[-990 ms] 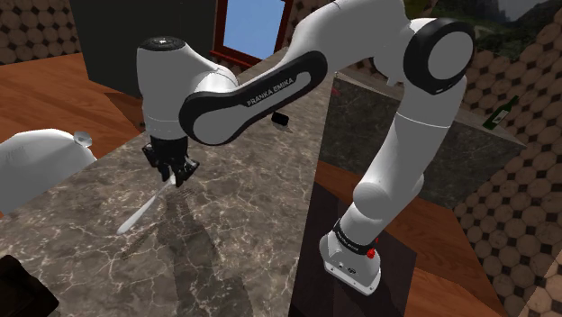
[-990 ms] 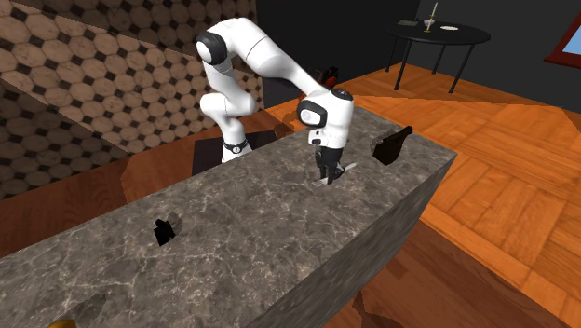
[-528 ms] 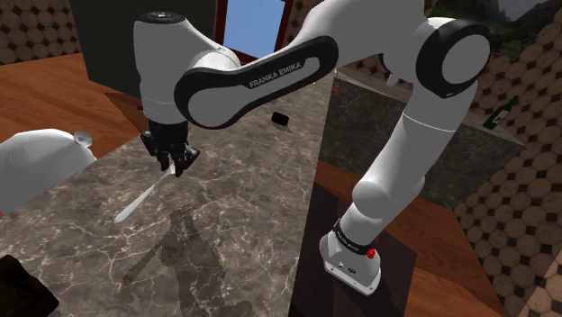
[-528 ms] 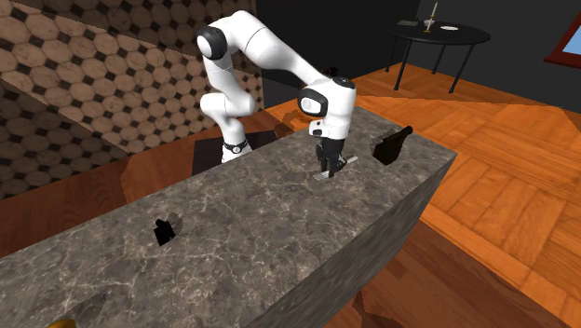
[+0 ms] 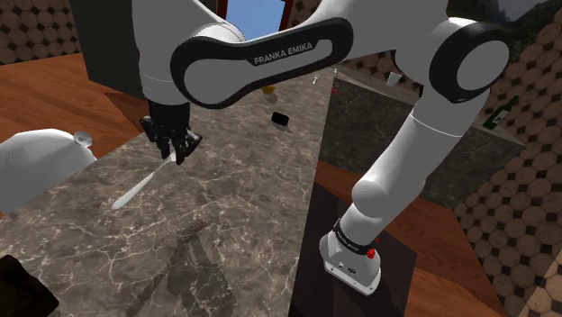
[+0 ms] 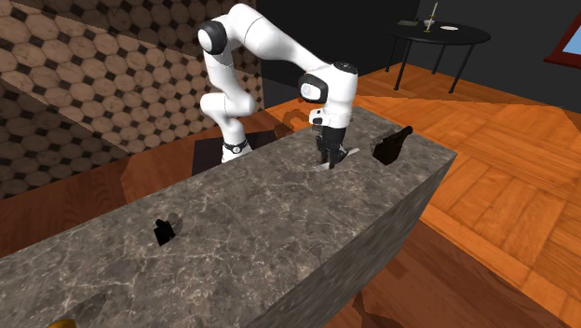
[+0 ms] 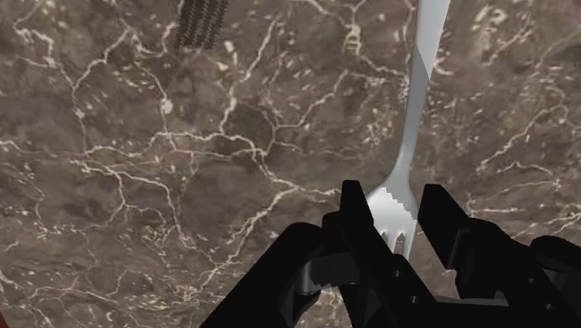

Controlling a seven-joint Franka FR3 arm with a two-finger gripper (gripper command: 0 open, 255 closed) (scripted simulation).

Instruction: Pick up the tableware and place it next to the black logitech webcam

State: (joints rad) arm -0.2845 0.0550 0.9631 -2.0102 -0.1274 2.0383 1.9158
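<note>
I'm looking at a long dark marble counter point(image 5: 234, 207) with pale veins. The white arm point(image 5: 270, 58) reaches from its stand over the end of the counter on the second exterior view's right. A black object point(image 6: 391, 147) sits on the counter near that end, just beyond the hand. The black gripper point(image 5: 176, 153) points down above the stone, its fingers point(image 7: 354, 205) clamped on the tine end of a grey fork point(image 5: 135, 189). The fork's handle sticks out about level above the counter. Its tip doesn't touch the stone. A smaller black object point(image 5: 280, 119) stands well apart, further along the counter. I can't tell which of the two is the webcam.
</note>
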